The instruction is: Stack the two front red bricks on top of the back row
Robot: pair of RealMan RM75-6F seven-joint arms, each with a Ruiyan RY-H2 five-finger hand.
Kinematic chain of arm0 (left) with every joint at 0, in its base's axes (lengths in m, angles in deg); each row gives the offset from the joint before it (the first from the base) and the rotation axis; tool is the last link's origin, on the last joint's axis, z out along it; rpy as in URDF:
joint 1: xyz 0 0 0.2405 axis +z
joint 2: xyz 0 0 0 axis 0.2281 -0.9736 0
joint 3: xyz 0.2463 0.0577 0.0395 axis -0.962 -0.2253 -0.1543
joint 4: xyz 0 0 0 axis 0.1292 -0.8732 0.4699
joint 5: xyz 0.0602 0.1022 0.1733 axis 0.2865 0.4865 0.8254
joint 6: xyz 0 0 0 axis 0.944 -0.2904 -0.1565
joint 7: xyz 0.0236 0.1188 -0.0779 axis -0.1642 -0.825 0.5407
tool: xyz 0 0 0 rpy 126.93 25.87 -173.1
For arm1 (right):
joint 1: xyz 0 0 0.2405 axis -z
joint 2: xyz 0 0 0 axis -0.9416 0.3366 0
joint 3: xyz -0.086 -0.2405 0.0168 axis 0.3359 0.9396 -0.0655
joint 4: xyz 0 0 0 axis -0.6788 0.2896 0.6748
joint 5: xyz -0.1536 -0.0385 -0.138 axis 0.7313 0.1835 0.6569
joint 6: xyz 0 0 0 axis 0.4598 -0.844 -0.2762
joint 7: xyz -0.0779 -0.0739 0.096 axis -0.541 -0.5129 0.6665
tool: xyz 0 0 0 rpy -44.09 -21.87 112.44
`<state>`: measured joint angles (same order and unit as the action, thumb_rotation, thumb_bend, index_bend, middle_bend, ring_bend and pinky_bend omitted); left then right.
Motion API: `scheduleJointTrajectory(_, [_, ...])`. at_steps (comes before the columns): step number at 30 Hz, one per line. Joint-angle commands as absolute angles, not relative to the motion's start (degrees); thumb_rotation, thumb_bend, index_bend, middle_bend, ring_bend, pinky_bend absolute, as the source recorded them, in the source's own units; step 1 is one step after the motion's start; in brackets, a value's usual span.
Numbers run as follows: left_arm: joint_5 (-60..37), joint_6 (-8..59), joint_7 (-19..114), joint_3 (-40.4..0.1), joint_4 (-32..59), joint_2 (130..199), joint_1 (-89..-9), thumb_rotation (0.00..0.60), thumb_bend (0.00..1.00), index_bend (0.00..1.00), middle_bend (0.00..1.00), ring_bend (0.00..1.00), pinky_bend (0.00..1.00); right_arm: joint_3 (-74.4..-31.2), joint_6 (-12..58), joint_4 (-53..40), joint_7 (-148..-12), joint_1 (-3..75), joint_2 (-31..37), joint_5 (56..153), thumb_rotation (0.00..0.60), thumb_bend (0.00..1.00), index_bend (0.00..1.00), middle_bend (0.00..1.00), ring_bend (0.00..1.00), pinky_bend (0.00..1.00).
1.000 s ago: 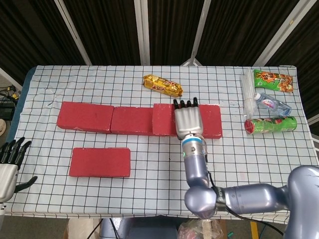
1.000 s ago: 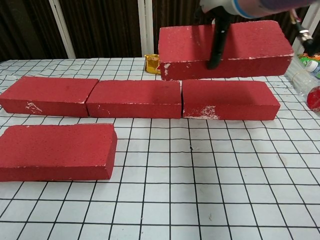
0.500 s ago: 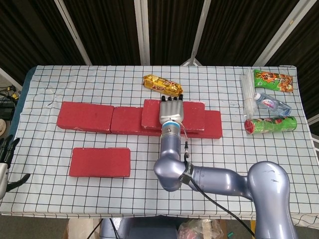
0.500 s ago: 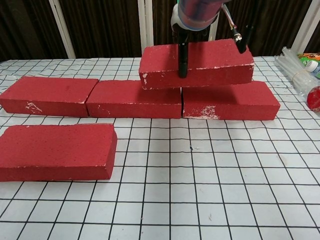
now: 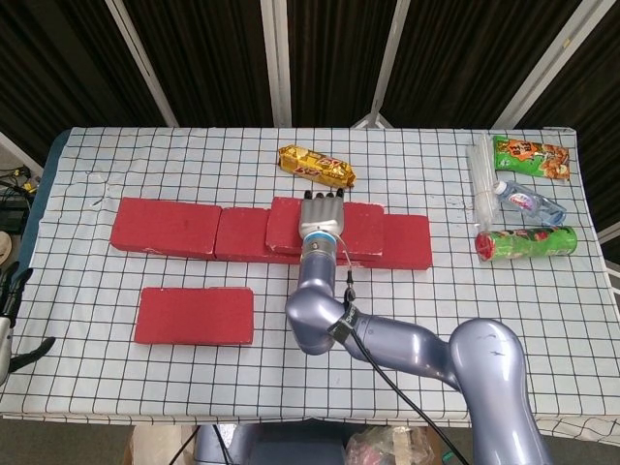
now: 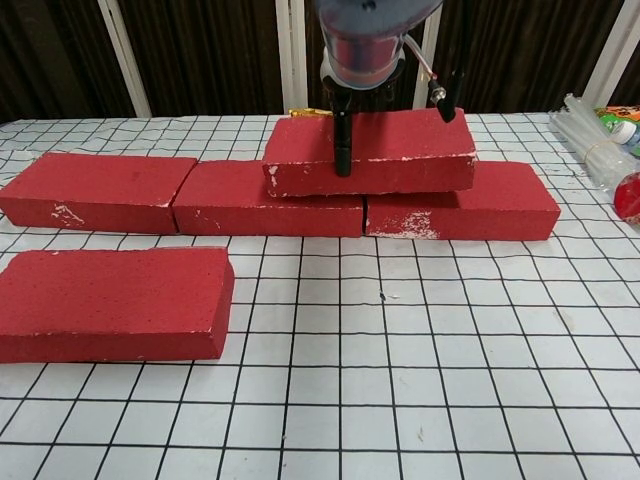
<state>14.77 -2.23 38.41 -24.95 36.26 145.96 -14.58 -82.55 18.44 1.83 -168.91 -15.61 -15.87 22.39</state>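
Held brick (image 6: 370,155) shifted left onto back row (image 6: 270,195).

Setting: we class this as a robotics test lab. Evidence we log: a bench (image 5: 116,165) under a grid-printed white cloth (image 5: 542,320); dark panels behind it braced by white metal struts (image 5: 276,58); snack packs (image 5: 316,166) and a water bottle (image 5: 528,201) laid out as props.

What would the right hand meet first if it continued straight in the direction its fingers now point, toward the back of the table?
Probably the yellow snack packet, which lies just beyond the top brick that the right hand grips. Depth is unclear; the hand might pass above it.
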Motion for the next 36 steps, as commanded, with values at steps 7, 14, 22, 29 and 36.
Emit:
scheduleJointTrajectory(7, [14.7, -1.9, 38.0, -25.0, 36.3, 146.1, -14.7, 0.600, 0.00, 0.03, 0.00, 0.00, 0.00, -82.7, 20.4, 4.1, -169.2, -15.4, -17.1, 22.8, 0.600, 0.22, 0.00, 0.29, 0.28, 0.00])
scheduleJointTrajectory(14, [14.6, -1.9, 37.7, -25.0, 36.2, 146.3, -14.7, 0.600, 0.00, 0.03, 0.00, 0.00, 0.00, -83.1, 21.2, 4.4, -169.2, -15.4, -17.5, 23.1, 0.600, 0.22, 0.00, 0.29, 0.21, 0.00])
scheduleJointTrajectory(22, [14.5, -1.9, 37.8, -24.9, 36.1, 146.3, -14.7, 0.600, 0.00, 0.03, 0.00, 0.00, 0.00, -83.5, 21.5, 4.3, -169.0, -15.3, -17.7, 23.3, 0.600, 0.22, 0.00, 0.21, 0.14, 0.00])
scheduleJointTrajectory(29, [14.5, -2.0, 38.0, -24.8, 36.1, 146.2, -14.6, 0.600, 0.00, 0.03, 0.00, 0.00, 0.00, -83.7, 21.6, 4.6, -169.4, -15.3, -17.8, 22.9, 0.600, 0.22, 0.00, 0.08, 0.05, 0.00])
scheduleJointTrajectory(36, [14.4, -1.9, 37.8, -24.8, 36.1, 146.3, -14.7, 0.600, 0.00, 0.03, 0.00, 0.00, 0.00, -84.0, 21.9, 4.7, -169.5, -15.1, -17.5, 22.7, 0.600, 0.22, 0.00, 0.00, 0.00, 0.00])
